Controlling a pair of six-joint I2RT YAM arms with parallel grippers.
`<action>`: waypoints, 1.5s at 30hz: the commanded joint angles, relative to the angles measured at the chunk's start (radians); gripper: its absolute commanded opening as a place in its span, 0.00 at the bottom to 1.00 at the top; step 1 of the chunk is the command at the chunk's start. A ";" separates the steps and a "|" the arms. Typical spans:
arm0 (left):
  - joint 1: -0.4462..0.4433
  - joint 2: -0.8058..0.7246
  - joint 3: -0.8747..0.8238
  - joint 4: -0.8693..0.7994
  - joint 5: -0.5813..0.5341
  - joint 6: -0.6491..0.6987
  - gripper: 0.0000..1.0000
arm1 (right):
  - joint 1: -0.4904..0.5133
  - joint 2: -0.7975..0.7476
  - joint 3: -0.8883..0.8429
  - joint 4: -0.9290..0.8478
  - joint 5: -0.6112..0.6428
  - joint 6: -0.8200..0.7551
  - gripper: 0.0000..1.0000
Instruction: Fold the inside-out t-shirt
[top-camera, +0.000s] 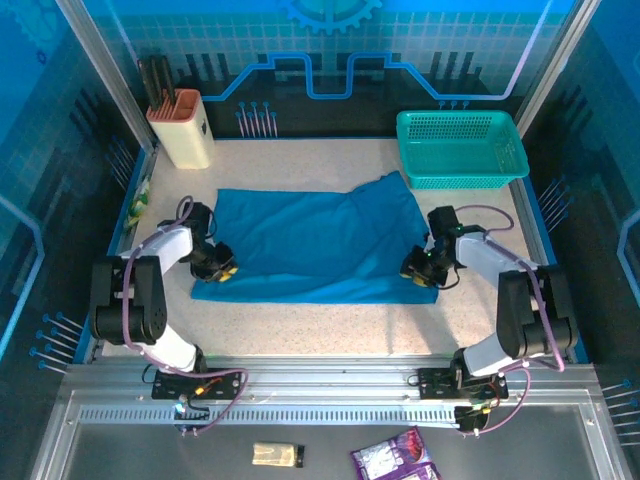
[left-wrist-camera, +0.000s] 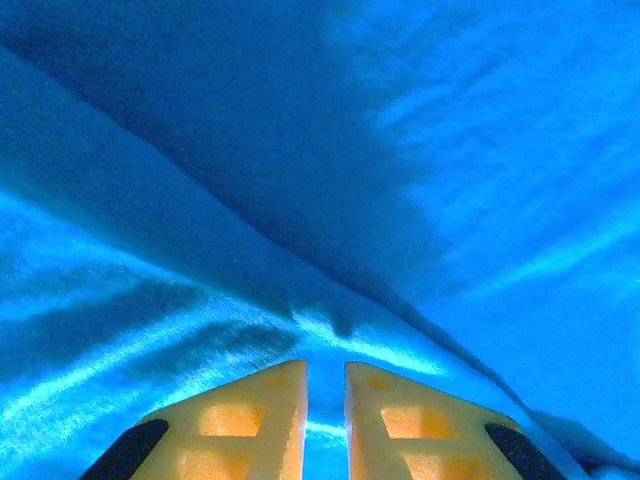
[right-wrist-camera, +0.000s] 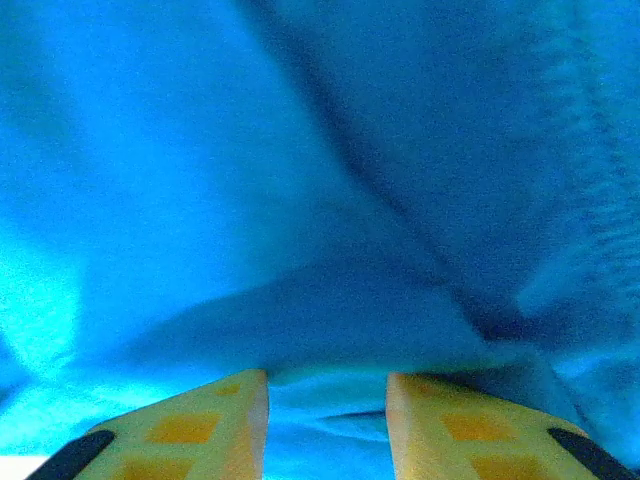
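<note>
The inside-out t-shirt (top-camera: 320, 245) lies spread in the middle of the table (top-camera: 330, 325) as a wide band, its far right corner pushed up toward the far side. My 2 grippers sit at its near corners. The left gripper (top-camera: 222, 270) is at the near left edge, jaws drawn almost together with the cloth beneath them, not pinched. The right gripper (top-camera: 418, 272) is at the near right corner, jaws partly apart. Cloth lies across the gap, but I judge it is not clamped.

I take this as the start of a fold, both near corners to be carried over to the far edge. The next move calls for both pairs of jaws to close on the hem so that both sides lift together and level.

A teal mesh basket (top-camera: 460, 148) stands just beyond the shirt's far right corner and could catch the cloth. A tan tool holder (top-camera: 182, 128) stands far left, well apart.
</note>
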 joint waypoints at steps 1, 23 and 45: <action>0.058 0.001 -0.063 0.047 0.051 -0.024 0.18 | -0.084 0.031 -0.056 0.038 -0.040 0.012 0.41; -0.050 -0.198 0.010 0.029 0.199 -0.003 0.23 | 0.160 0.062 0.362 -0.284 0.182 -0.163 0.43; -0.149 -0.113 0.049 0.025 0.175 0.014 0.22 | 0.393 0.548 0.771 -0.451 0.416 -0.161 0.47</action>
